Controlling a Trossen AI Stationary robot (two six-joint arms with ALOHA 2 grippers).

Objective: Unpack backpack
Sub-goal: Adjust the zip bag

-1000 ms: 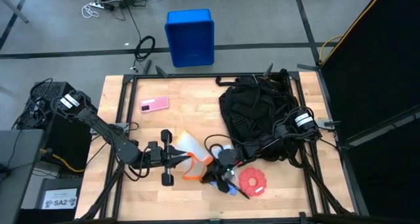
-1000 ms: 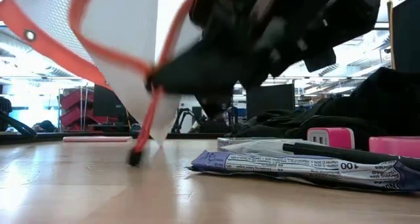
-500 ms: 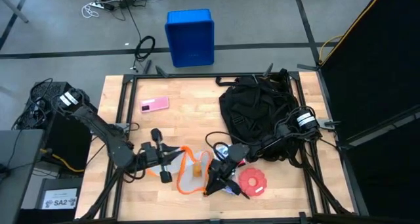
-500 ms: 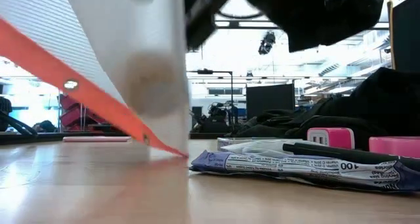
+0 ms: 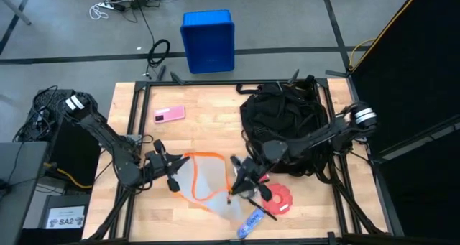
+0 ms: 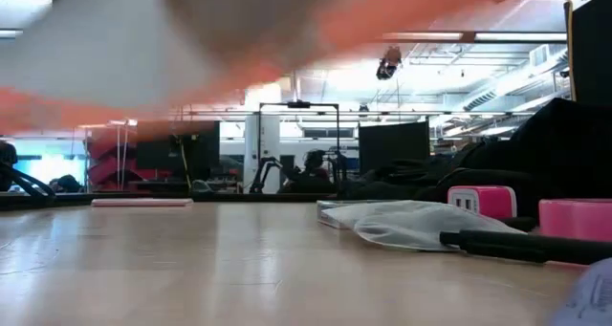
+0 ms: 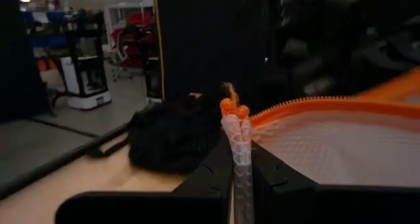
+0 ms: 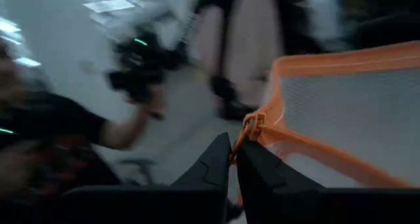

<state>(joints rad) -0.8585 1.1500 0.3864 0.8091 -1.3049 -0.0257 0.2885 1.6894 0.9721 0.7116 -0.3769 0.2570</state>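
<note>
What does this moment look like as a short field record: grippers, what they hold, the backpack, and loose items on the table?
left gripper: shut on the mesh pouch's edge
right gripper: shut on the pouch's orange zipper trim
mesh pouch: white mesh with orange trim, held between both grippers, over the table's front middle
backpack: black, on the table's right rear
pink phone: lying flat, left rear
red round item: right of the pouch
blue packet: near the front edge
blue crate: on the floor beyond the table

Wooden table (image 5: 201,133), black backpack (image 5: 280,123), pink phone (image 5: 169,114), red disc (image 5: 277,198), blue packet (image 5: 250,223)
</note>
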